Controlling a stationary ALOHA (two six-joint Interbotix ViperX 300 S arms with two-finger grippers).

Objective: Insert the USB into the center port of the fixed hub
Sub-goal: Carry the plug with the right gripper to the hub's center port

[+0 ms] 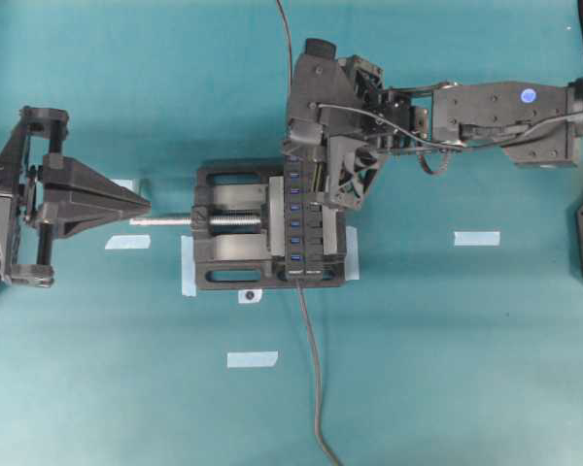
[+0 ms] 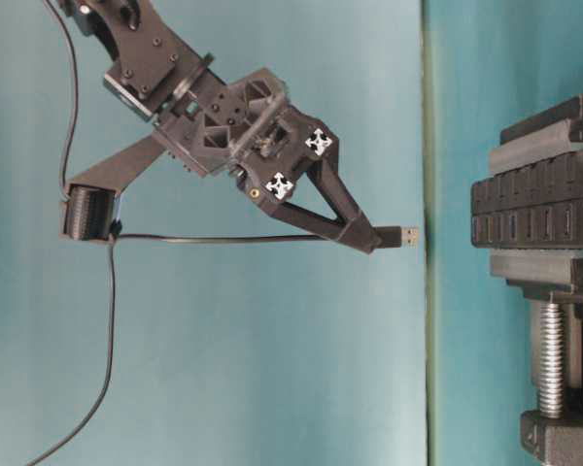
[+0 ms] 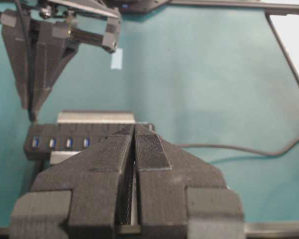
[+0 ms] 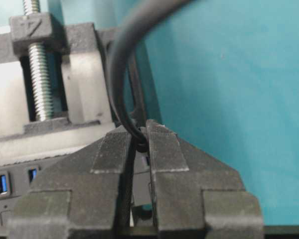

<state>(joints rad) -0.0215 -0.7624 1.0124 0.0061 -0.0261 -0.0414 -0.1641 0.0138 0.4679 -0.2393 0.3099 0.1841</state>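
A teal table (image 1: 447,369) carries a black vise (image 1: 228,228) just below the right claw (image 1: 306,146), its silver screw (image 1: 165,221) pointing at the left claw (image 1: 141,204). Pale tape strips (image 1: 476,238) lie scattered around, and a grey cord (image 1: 314,388) trails off the vise's near side.

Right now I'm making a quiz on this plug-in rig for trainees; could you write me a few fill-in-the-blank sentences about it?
1. The right hand is shut on the ____, whose metal tip sticks out in front of the fingertips.
2. The fixed hub is clamped in a black ____.
3. The hub's slots are coloured ____.
4. The left hand holds ____.

Missing words: USB; vise; blue; nothing
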